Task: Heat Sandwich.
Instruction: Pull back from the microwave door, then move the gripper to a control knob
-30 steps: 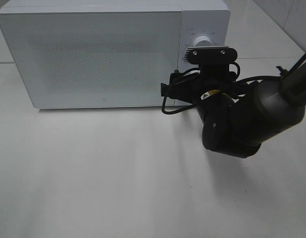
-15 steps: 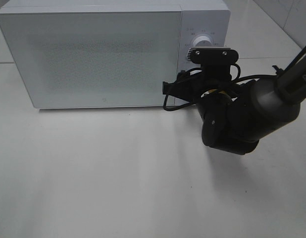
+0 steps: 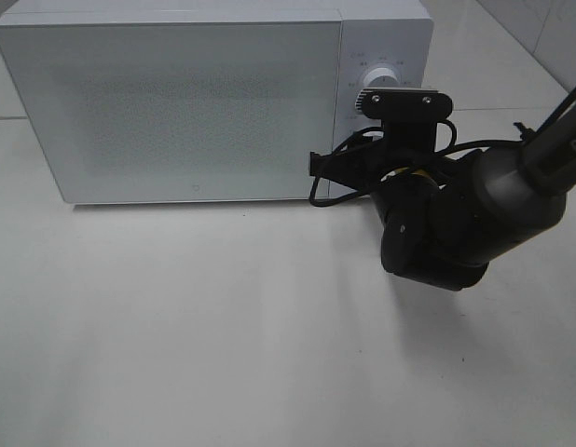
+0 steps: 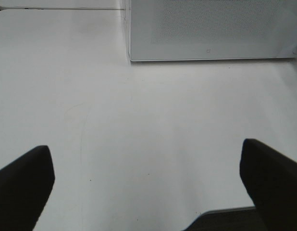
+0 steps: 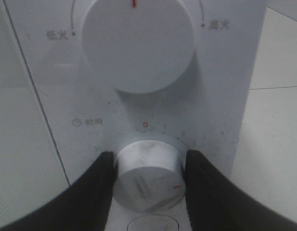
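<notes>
White tabletop carried a boxy white microwave oven, door closed. The sandwich, likely soft and crushable, was unseen, probably inside. The right gripper pinched the round white timer knob by its smooth sides. The left gripper hung wide apart, empty.

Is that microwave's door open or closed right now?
Shut. The microwave door sits flush beside the control panel, with no gap along its edges and nothing of the inside showing.
</notes>
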Controlling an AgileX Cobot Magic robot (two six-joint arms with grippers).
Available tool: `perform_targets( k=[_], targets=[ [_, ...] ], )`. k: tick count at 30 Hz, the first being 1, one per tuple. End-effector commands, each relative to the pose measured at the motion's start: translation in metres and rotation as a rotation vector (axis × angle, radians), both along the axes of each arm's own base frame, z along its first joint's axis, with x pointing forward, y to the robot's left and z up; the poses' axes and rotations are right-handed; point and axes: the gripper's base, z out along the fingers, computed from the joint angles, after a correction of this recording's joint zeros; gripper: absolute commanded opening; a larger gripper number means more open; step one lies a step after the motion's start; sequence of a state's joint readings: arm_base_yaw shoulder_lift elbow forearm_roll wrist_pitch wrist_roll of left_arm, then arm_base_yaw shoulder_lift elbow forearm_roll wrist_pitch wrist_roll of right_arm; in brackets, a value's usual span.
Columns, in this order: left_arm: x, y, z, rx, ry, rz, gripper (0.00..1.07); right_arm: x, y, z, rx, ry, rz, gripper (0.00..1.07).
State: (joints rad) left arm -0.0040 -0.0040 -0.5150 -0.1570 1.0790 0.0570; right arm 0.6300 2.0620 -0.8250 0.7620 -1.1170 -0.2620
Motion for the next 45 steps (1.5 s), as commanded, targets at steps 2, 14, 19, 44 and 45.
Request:
perform_targets(
  k=[2,14,19,44,45],
  targets=[
    [-0.003,0.0,0.0,-0.006,-0.028,0.004,0.98,0.002,0.003,0.003,0.012,-0.024,0.018,0.19],
    [-0.003,0.0,0.0,-0.006,-0.028,0.004,0.98,0.003,0.003,0.009,0.186,-0.093,-0.014,0.19],
    [-0.003,0.0,0.0,-0.006,-0.028,0.004,0.98,0.003,0.004,0.011,0.394,-0.109,-0.045,0.19],
    [-0.003,0.0,0.0,-0.006,-0.028,0.004,0.98,0.003,0.01,0.02,1.524,-0.128,-0.115,0.19],
    [-0.003,0.0,0.0,-0.006,-0.028,0.004,0.98,0.003,0.01,0.02,1.558,-0.125,-0.12,0.19]
  ],
)
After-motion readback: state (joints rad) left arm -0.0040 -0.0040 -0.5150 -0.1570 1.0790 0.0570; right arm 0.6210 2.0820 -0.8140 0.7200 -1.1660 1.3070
